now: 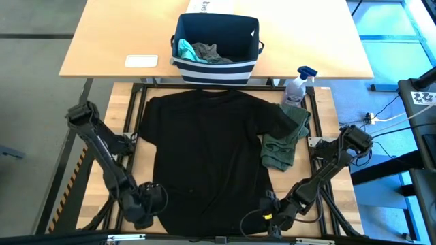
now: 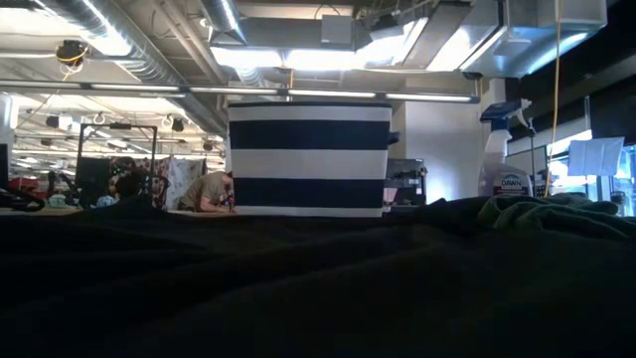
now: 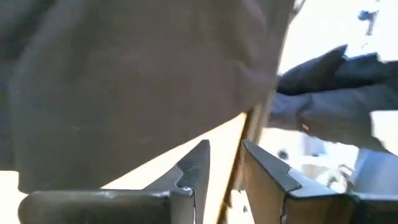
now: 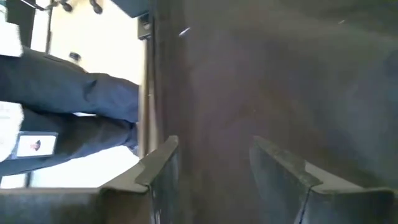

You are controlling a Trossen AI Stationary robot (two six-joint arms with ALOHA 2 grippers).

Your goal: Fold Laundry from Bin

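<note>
A: So where does the black T-shirt [image 1: 204, 160] lie?

B: Spread flat across the middle of the high view, collar toward the top, hem at the bottom edge. The bin [image 1: 216, 42] stands just above the collar, on the lighter table [image 1: 116, 37], with teal and grey cloth inside.

A: And the olive-green piece [image 1: 285, 139]?

B: Crumpled at centre right, touching the shirt's sleeve. A spray bottle [image 1: 297, 85] stands just above it.

A: The grippers?

B: Both sit low in the frame at the hem corners. The left gripper [image 1: 151, 202] is at the lower left, beside the shirt's bottom corner. In its wrist view the fingers [image 3: 193, 174] stand a narrow gap apart, with dark cloth hanging just beyond them; I cannot tell whether they pinch any of it.

A: The right one?

B: The right gripper [image 1: 272, 211] is at the lower right corner of the hem. Its fingers [image 4: 158, 168] stand wider, with dark fabric filling the gap between them, though a grip is not clear.
</note>
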